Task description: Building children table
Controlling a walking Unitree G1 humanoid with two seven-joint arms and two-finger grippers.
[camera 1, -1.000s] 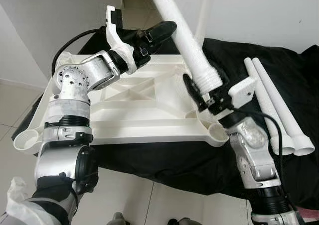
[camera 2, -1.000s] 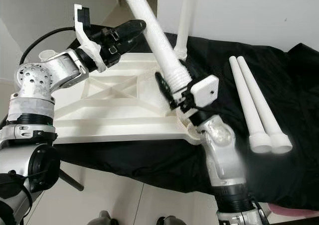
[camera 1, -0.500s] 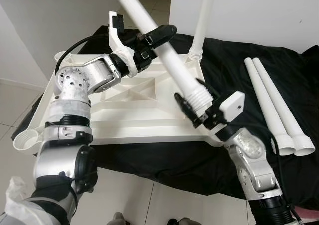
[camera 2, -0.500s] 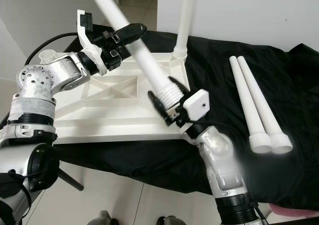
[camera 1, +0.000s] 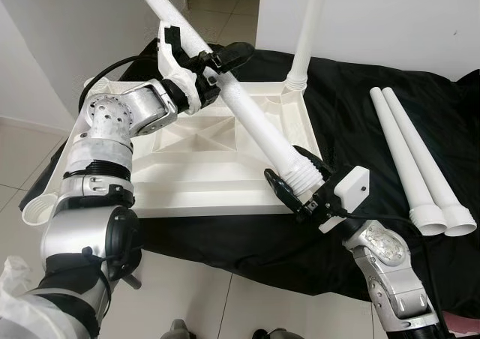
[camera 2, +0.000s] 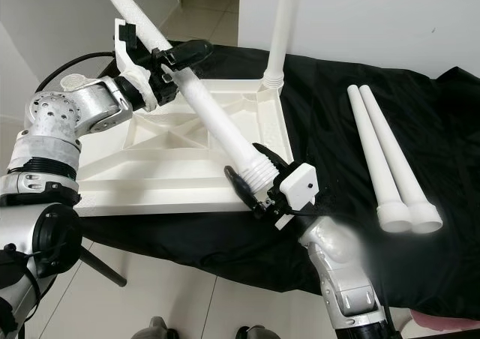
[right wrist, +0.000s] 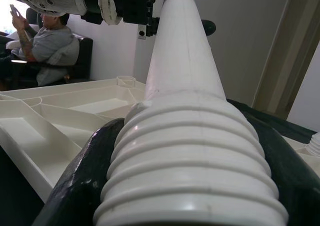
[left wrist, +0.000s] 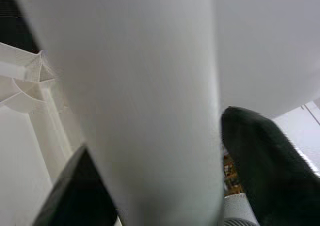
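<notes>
A white table top (camera 1: 187,181) lies upside down on a black cloth (camera 1: 352,121). One white leg (camera 1: 309,31) stands upright in its far right corner. I hold another white leg (camera 1: 247,118) slanted across the top, its plain end up and to the left. My right gripper (camera 1: 294,193) is shut on its ribbed threaded end (right wrist: 195,171) by the top's front right corner. My left gripper (camera 1: 219,58) is shut around the leg's upper shaft (left wrist: 150,111), one black finger (left wrist: 260,161) on each side.
Two loose white legs (camera 1: 409,159) lie side by side on the cloth at the right. The floor is pale tile, with a white wall behind. A seated person (right wrist: 45,46) shows far off in the right wrist view.
The held leg has tipped from steep to a low slant, its upper end swinging left. My right gripper has dropped toward the front right corner with the threaded end. My left gripper now has the shaft between its fingers.
</notes>
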